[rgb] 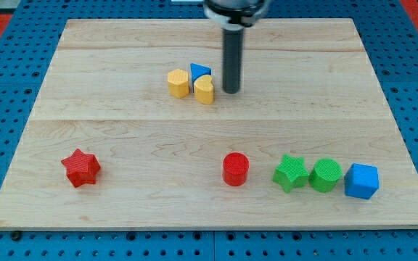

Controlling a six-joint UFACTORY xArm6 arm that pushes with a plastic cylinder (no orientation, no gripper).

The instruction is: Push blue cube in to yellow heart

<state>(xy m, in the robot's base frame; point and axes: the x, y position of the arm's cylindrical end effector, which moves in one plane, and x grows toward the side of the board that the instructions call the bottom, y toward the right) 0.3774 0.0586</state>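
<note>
The blue cube sits near the board's lower right corner, at the right end of a row of blocks. The yellow heart stands in the upper middle of the board, a small gap from a yellow hexagon on its left and touching a blue triangle behind it. My tip rests on the board just to the right of the yellow heart, a small gap apart. It is far from the blue cube.
A green circle and a green star stand directly left of the blue cube. A red cylinder is at lower centre and a red star at lower left. The wooden board lies on blue pegboard.
</note>
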